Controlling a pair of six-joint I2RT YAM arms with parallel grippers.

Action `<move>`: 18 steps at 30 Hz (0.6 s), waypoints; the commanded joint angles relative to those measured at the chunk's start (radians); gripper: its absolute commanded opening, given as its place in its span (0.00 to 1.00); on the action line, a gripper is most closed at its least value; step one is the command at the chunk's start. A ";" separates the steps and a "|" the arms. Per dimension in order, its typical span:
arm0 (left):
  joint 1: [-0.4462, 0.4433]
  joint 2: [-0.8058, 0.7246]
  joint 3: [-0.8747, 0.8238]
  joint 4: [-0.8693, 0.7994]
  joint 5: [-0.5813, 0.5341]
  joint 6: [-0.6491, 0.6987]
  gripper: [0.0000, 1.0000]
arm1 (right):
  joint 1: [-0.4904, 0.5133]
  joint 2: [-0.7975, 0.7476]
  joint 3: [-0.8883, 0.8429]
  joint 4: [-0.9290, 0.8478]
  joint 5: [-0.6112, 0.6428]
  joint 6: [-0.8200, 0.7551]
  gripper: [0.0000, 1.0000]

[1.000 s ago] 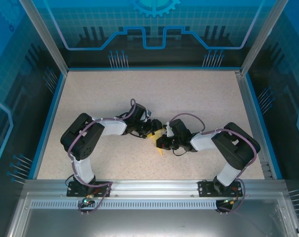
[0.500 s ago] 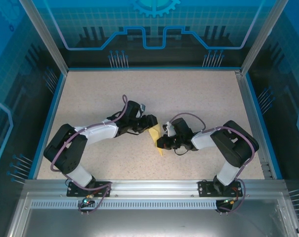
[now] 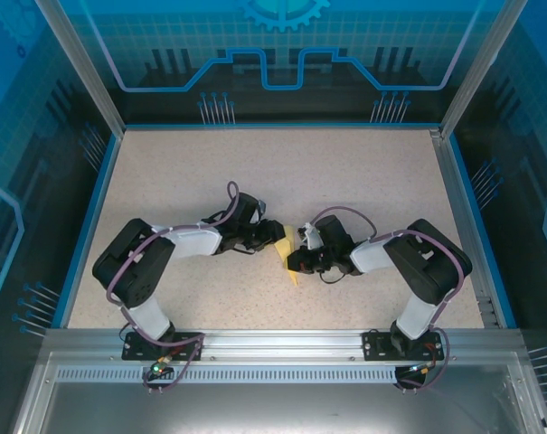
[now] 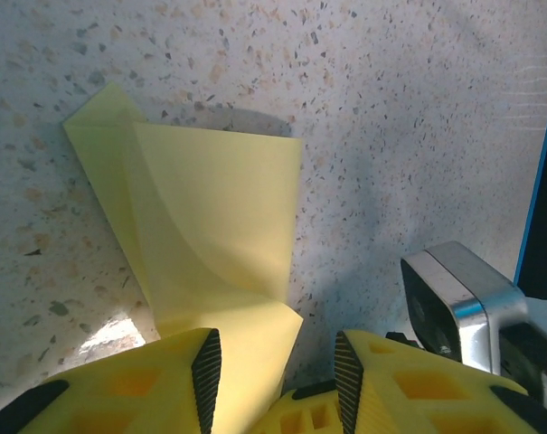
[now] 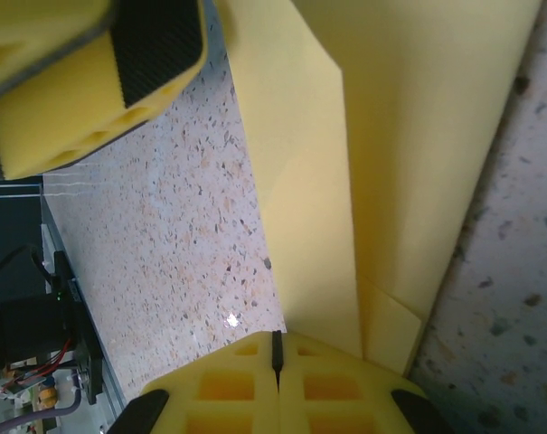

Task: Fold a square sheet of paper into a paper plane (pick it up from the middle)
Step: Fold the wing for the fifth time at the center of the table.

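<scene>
Speckled beige table [image 3: 363, 172], blue rim [image 3: 282, 126], aluminium rail [image 3: 282, 344].

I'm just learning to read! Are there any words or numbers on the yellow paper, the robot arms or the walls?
No words or numbers can be read anywhere.
The yellow paper is blank.
The back wall has a gear drawing, but no letters.

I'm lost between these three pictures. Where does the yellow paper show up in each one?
Top view: the yellow paper lies near the middle of the table.
Left wrist view: the paper spreads over the centre and left, its near end inside the left gripper.
Right wrist view: the paper covers the upper right, running down to the right gripper.
Shared landmark: the speckled table beneath it.
</scene>
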 commanded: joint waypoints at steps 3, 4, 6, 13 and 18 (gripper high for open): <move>0.002 0.054 -0.003 0.076 0.029 0.020 0.41 | -0.007 0.077 -0.049 -0.150 0.062 -0.011 0.05; 0.002 0.061 -0.002 0.083 0.028 0.021 0.41 | -0.007 0.075 -0.050 -0.150 0.062 -0.010 0.04; 0.003 0.075 0.004 0.091 0.020 0.030 0.41 | -0.007 0.075 -0.051 -0.155 0.062 -0.013 0.04; 0.023 0.141 0.024 0.081 -0.003 0.043 0.41 | -0.008 0.066 -0.051 -0.191 0.056 -0.030 0.01; 0.046 0.134 0.030 0.059 -0.005 0.064 0.41 | -0.008 0.062 -0.050 -0.237 0.056 -0.056 0.00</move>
